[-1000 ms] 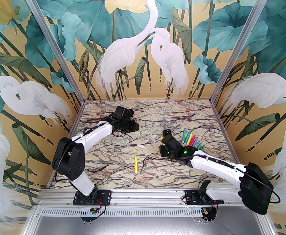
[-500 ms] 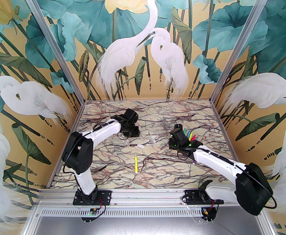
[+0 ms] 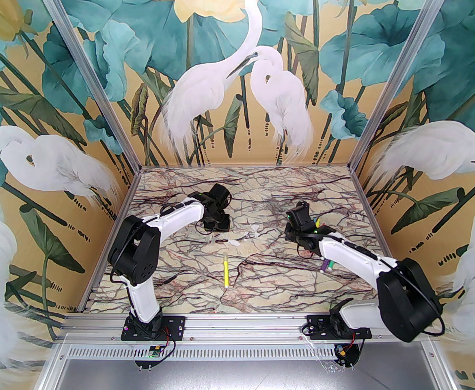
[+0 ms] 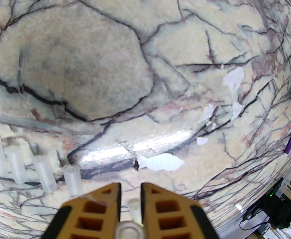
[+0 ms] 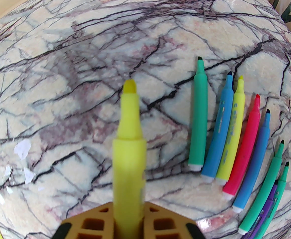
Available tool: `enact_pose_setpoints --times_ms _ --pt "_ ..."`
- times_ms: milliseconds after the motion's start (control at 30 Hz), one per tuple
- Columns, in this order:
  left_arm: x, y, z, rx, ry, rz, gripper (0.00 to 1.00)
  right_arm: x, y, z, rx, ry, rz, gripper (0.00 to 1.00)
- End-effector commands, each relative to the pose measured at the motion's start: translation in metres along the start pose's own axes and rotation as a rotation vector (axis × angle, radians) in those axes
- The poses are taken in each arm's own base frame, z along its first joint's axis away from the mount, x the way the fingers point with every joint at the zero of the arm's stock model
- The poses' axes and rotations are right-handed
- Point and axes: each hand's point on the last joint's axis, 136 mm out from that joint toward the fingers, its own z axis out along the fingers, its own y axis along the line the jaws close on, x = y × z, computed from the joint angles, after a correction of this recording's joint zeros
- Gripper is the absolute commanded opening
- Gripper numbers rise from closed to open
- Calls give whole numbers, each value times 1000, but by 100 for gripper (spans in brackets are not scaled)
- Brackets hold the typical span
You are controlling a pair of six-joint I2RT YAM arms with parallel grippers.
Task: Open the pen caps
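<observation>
Your top camera looks down from behind the arm bases (image 3: 152, 327) at 6 o'clock onto the veined marble-print surface (image 3: 262, 201). Your wrist cameras sit close above it, behind the left pincer (image 4: 130, 187) and right pincer (image 5: 129, 205); both share the fanned bright felt-tip markers (image 5: 225, 133) toward 3 o'clock.

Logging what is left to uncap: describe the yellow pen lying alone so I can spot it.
On the marble table, find the near middle between the two arms. The yellow pen lies there alone, pale cap on its far end; the uncapped pens fan out at right.

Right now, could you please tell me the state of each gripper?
Left gripper: closed on a clear pen cap.
Right gripper: closed on an uncapped yellow pen.
</observation>
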Motion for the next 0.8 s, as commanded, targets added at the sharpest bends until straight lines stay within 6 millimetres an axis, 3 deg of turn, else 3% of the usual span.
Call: enact_pose_setpoints --times_ms 0,333,767 --pt "3 5 7 -41 27 22 0 -16 5 5 -9 -30 -2 0" --pt "11 9 12 -54 50 27 0 -26 -7 31 59 1 -25 0" --pt "17 11 16 -61 75 33 0 -24 -19 65 121 84 -31 0"
